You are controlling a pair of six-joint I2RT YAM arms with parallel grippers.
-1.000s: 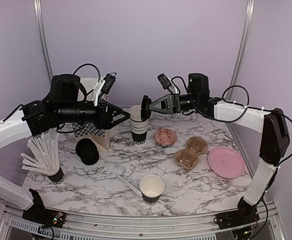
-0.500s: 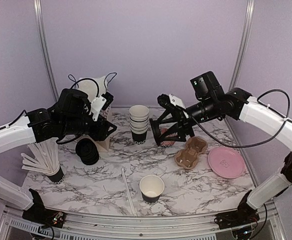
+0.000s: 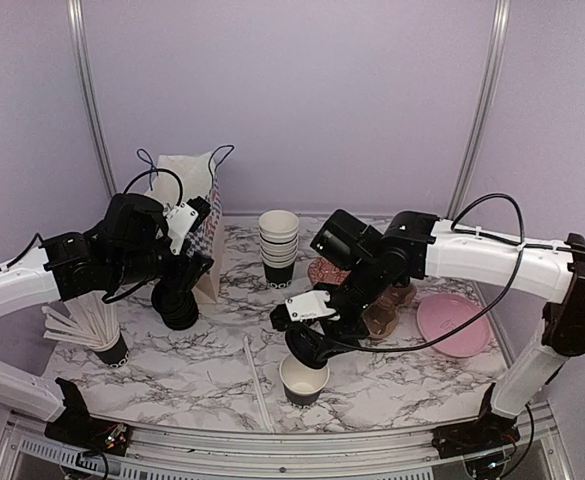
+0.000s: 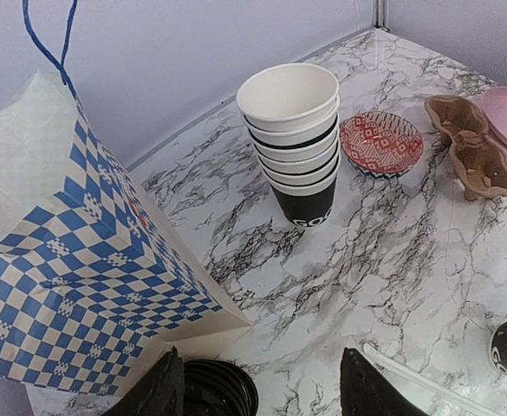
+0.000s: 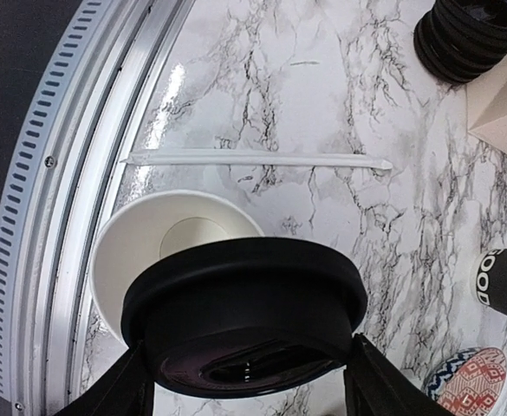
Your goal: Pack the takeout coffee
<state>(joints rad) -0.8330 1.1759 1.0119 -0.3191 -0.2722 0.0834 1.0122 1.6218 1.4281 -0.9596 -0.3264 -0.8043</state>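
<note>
Two arms reach over the marble worktop [image 3: 192, 360]. At the far left, a cup of white straws [image 3: 84, 318] stands near the edge. My left pincer [image 4: 262, 386] hangs with its fingers spread wide and nothing between them, well above the stack of black lids [image 4: 220, 390], which sits beside the blue-checked paper bag [image 4: 71, 277]. Toward the back middle is the stack of cups [image 3: 279, 245], and a loose straw [image 3: 257, 375] lies near the front. Just right of it stands the coffee cup [image 3: 304, 385], uncovered and white inside, close to the front edge. My right pincer [image 3: 310, 340] clamps a black lid [image 5: 244, 303] by its sides just above that cup, overlapping its mouth but, as far as I can see, not seated. Further right are a red patterned dish [image 4: 380, 143], a cardboard cup carrier [image 4: 470, 152] and a pink plate [image 3: 454, 325].
</note>
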